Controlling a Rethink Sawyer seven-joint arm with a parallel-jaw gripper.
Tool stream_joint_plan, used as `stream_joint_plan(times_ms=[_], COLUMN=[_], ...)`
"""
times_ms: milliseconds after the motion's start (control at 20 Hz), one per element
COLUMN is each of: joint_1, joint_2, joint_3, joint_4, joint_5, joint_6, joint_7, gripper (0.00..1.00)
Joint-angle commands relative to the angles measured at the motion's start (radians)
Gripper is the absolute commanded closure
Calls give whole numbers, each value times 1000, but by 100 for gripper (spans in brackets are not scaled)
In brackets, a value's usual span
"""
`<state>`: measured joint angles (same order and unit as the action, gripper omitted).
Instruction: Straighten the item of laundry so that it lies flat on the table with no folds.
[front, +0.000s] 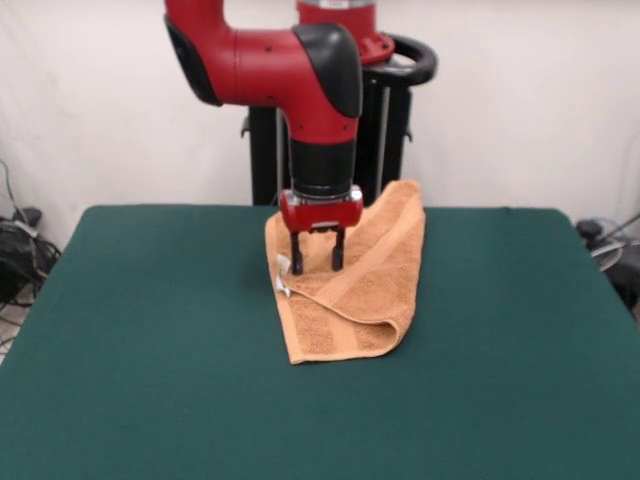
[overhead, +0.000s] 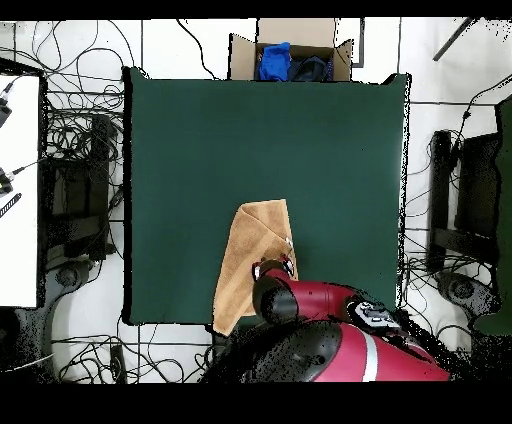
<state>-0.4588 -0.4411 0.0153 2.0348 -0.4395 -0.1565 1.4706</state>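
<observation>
The small orange-tan terry towel (front: 350, 280) lies folded over on itself lengthwise on the dark green felt-like surface (front: 150, 340), a narrow doubled strip with woven bands showing near its ends and a small white tag (front: 283, 267) at its long side; in the front view it runs from the far edge of the surface, by the robot's pedestal, toward the middle, its near end rounded where the cloth doubles back; in the overhead view it reaches from the edge nearest the robot's base inward, roughly midway between the two side edges, and its end at that edge seems to overhang a little, though I cannot be sure.

The red and black end effector (front: 317, 262) stands upright over the far half of the towel, close beside the tag; its two dark fingers (front: 338, 252) are apart, their tips at or just above the cloth, nothing clamped between them.

The step in hand looks like the reach for a grasp on the upper layer's free side; the unfolding itself is not yet done. The next move probably calls for pinching only the top layer near the tag, then drawing it sideways toward bare surface; catching both layers would merely drag the whole strip.
</observation>
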Motion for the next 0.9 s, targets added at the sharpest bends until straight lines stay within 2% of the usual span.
stream_joint_plan(times_ms=[50, 900], joint_1=[-14, -73], joint_2=[16, -22], joint_3=[81, 142], joint_4=[-189, -205], joint_5=[-14, -54], joint_6=[95, 199], joint_7=[67, 21], gripper=[0, 0])
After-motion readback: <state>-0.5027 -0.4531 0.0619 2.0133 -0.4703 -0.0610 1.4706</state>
